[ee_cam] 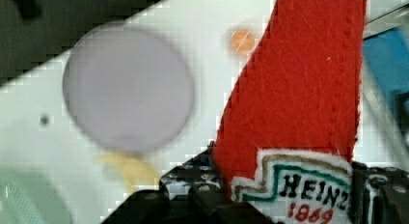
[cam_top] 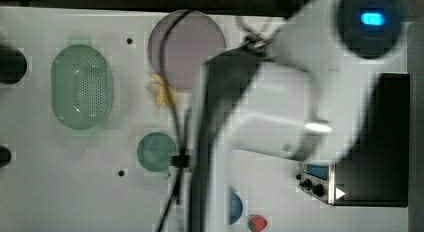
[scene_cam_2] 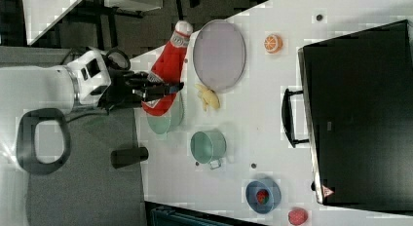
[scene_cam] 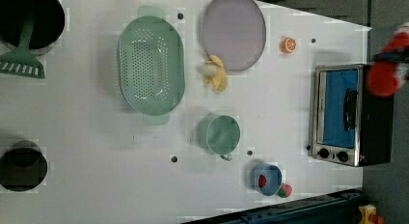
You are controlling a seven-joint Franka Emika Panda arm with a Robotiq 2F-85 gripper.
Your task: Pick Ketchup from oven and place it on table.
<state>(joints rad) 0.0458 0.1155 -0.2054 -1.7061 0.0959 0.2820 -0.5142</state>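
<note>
Above the tabletop [scene_cam_2: 272,114], well clear of its surface, the ketchup [scene_cam_2: 168,70] is held in the gripper [scene_cam_2: 158,89], whose black fingers [scene_cam_2: 163,88] are clamped across the lower, labelled part of the red bottle, one on each side. In the right view the bottle is seen tilted, its white cap pointing away from the arm toward the purple plate [scene_cam_2: 219,55], with its base over the green colander [scene_cam_2: 165,120]. In the wrist view the red body and its white-and-red label [ee_cam: 299,188] are seen between the two fingers, with the purple plate, the orange slice [ee_cam: 242,40] and a yellow banana [ee_cam: 128,168] lying on the tabletop beyond. The oven [scene_cam: 349,113] is set at one tabletop edge with its blue glass door shut; in the left view the ketchup is seen as a red blur overlapping the oven's far corner.
</note>
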